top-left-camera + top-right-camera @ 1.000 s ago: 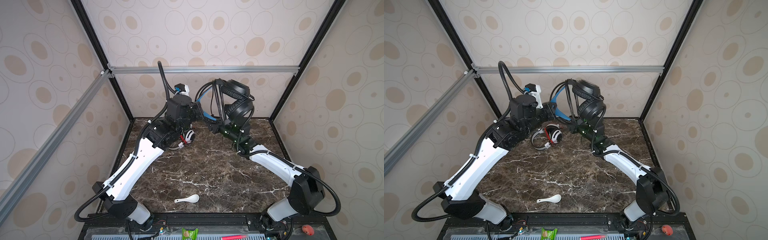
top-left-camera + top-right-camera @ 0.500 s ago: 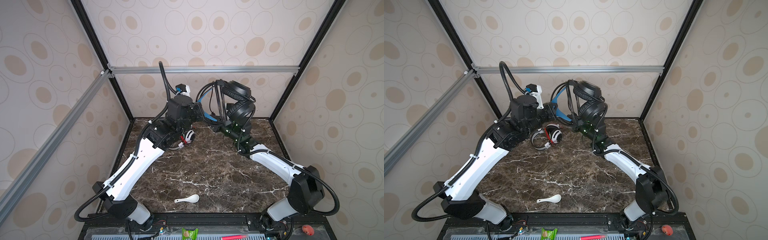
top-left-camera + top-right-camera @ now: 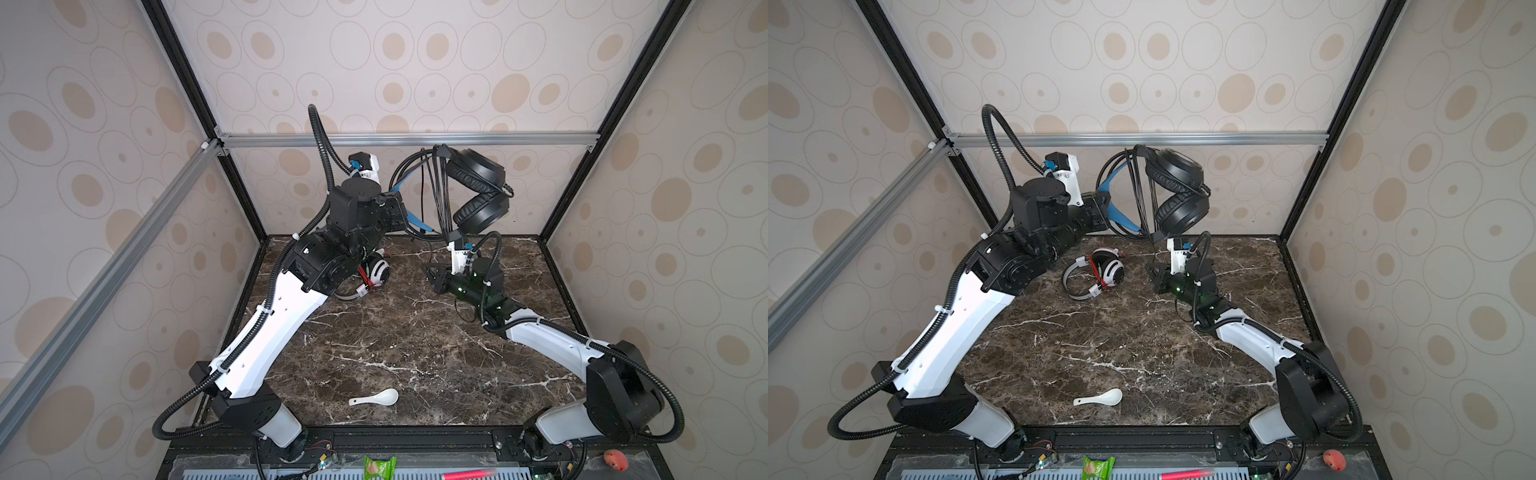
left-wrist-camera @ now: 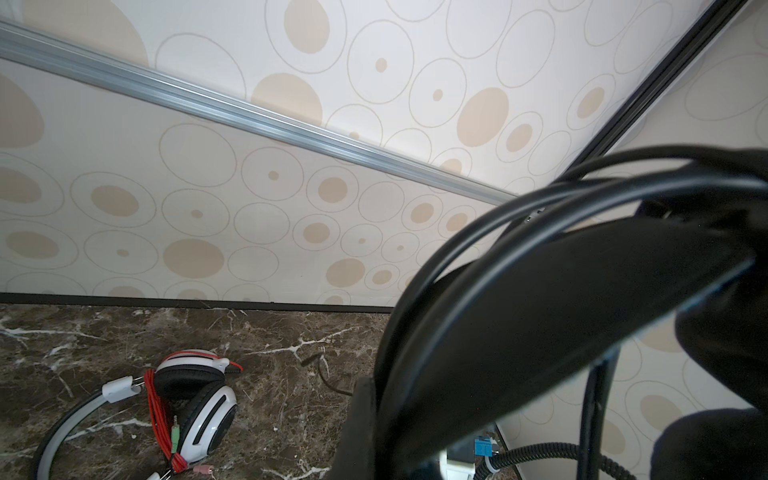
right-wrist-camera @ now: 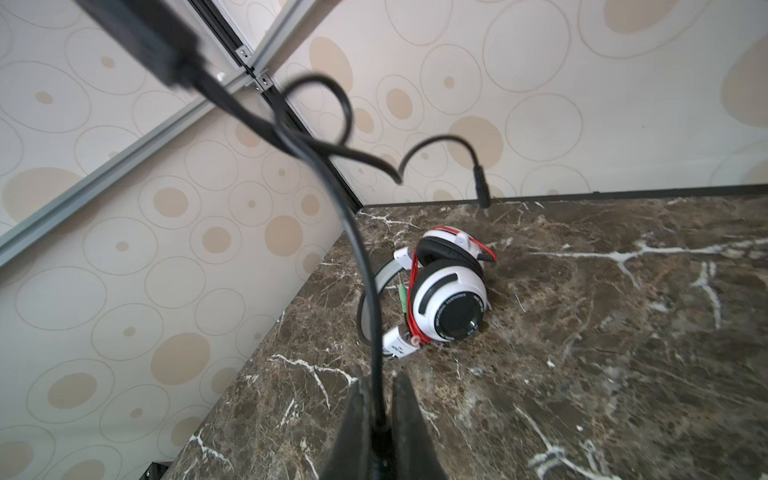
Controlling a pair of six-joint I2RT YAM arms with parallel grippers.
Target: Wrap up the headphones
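**One more loop of black cord, slow and snug**

The right end effector (image 5: 376, 399) is clenched on the black cord (image 5: 365, 266). It sits low over the desk (image 3: 415, 353), a bit right of the middle. From the pinch, the cord runs up to the black headset (image 3: 478, 195). The loose end curls away with the plug (image 5: 482, 187) dangling. I cannot tell if the plug touches the desk.

The left end effector (image 3: 1102, 206) is clenched on the band of the black headset and holds it up high at the far middle. Some loops of cord already hang across the band, beside the ear cups.

I think the step now is to put on one more loop. To do it well, the right arm should pull the cord gently so it is not floppy. Then it should carry the cord around the band, between the left end effector and the cups. The left arm should hold the headset steady. A hard tug could make the headset slip. The loose plug could catch on the loops.

The white headset (image 3: 1100, 272) lies on the desk at the far left. Its red cord (image 5: 413, 282) is wound around it, so it looks done. A white spoon (image 3: 376, 398) lies near the front, well apart.
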